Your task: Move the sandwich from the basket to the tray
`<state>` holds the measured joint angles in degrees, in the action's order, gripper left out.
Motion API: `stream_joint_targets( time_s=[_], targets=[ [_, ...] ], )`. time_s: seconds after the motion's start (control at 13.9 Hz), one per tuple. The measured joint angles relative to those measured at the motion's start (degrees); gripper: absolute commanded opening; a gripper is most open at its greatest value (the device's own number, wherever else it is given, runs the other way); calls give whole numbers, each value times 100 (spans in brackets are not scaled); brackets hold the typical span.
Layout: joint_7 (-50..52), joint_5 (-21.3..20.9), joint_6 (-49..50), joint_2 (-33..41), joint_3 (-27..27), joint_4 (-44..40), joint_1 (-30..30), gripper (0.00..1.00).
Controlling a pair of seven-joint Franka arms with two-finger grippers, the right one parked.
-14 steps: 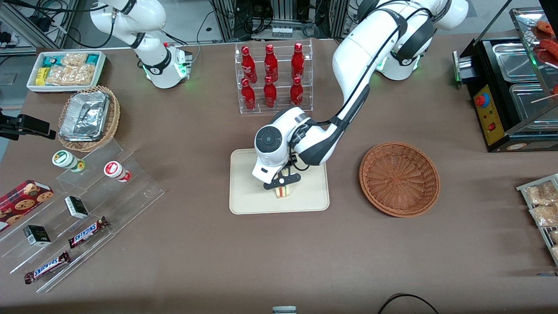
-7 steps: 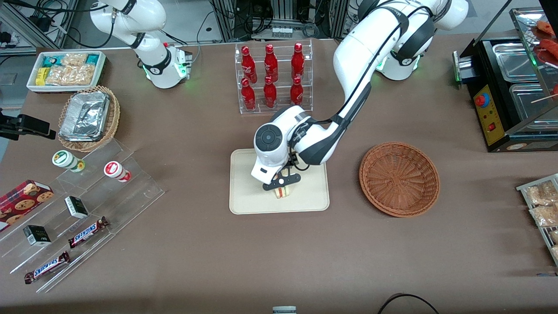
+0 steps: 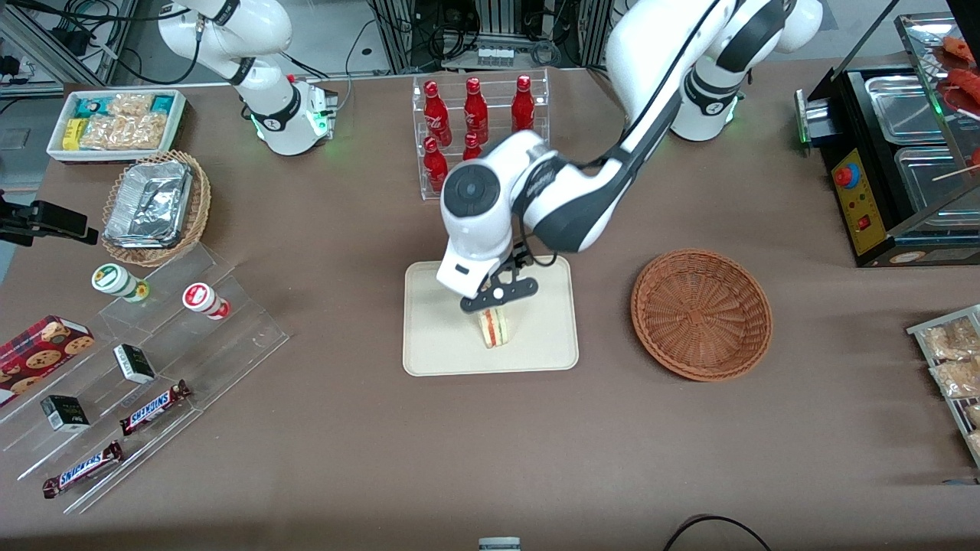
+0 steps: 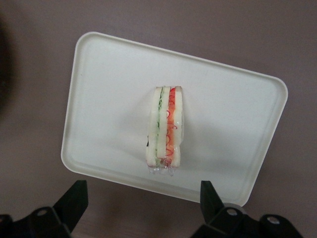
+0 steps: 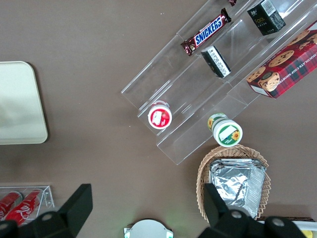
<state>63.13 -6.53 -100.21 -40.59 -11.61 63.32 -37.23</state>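
Sandwich (image 4: 165, 130) on edge on tray (image 4: 104, 89)
White bread, green and red filling; gripper (image 3: 498, 300) above, fingers apart; Snickers bars (image 3: 153, 407).

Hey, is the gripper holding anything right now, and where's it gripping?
Nothing. The gripper hangs open above the sandwich, which stands on the tray.

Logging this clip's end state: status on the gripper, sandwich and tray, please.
Gripper open, above the tray, clear of the sandwich. Sandwich standing on edge on tray. Basket empty. Nothing in the way.
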Motion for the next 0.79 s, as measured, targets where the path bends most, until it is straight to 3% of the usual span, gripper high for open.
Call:
stream_joint_targets(
  time_s=[0.36,0.79],
  targets=[
    [-1743,-6,649,402,46,5,789,100],
    [-3239,197,1098,841,49,227,2383,100]
  ],
)
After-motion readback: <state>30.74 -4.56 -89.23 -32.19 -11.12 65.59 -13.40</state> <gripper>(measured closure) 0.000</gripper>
